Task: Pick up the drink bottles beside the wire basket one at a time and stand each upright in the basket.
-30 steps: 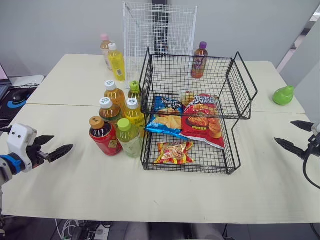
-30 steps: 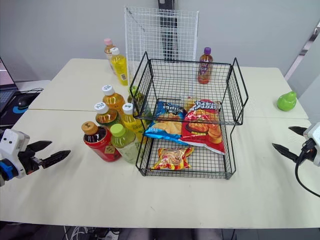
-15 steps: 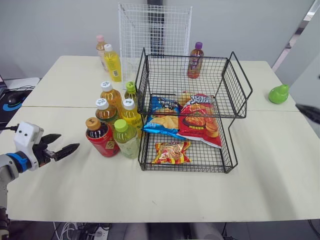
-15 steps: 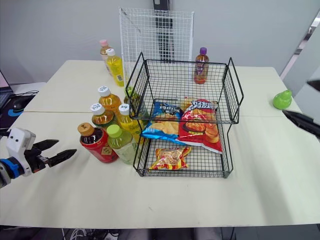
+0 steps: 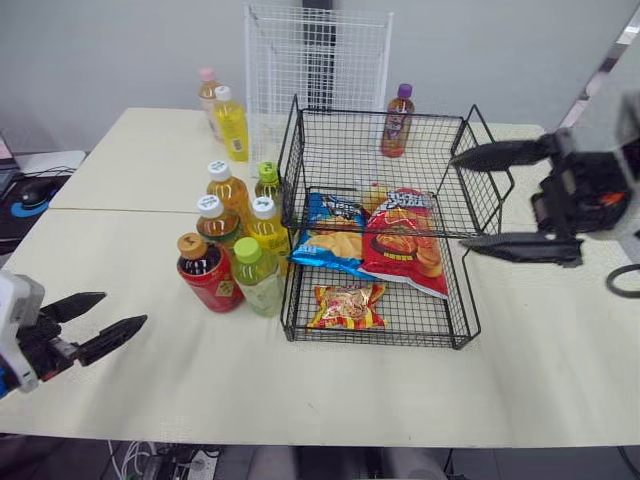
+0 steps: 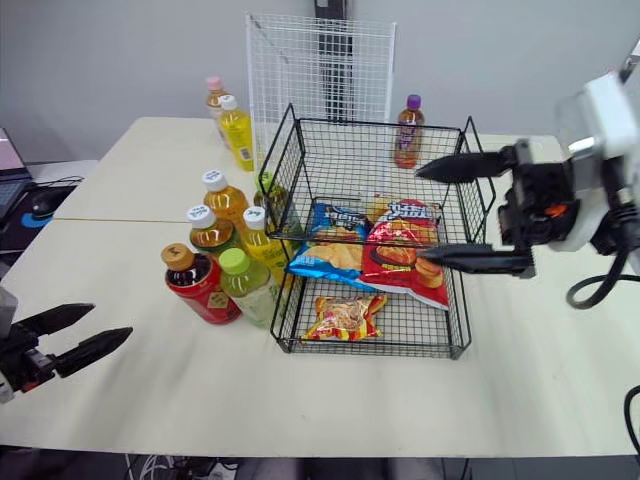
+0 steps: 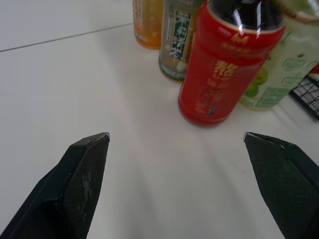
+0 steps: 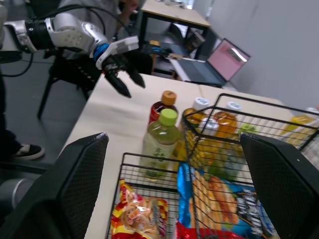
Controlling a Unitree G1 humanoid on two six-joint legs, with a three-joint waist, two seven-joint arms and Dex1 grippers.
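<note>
The right gripper (image 5: 457,201) is hovering beside the right wall of the wire basket (image 5: 291,160), its fingers pointing left and spread wide apart, holding nothing. The left gripper (image 5: 125,308) is hanging low over the table (image 5: 420,390) at its near-left edge, fingers parted and empty, aiming toward the drink bottles (image 5: 222,226) standing clustered just left of the basket, the red bottle (image 7: 219,74) nearest.
</note>
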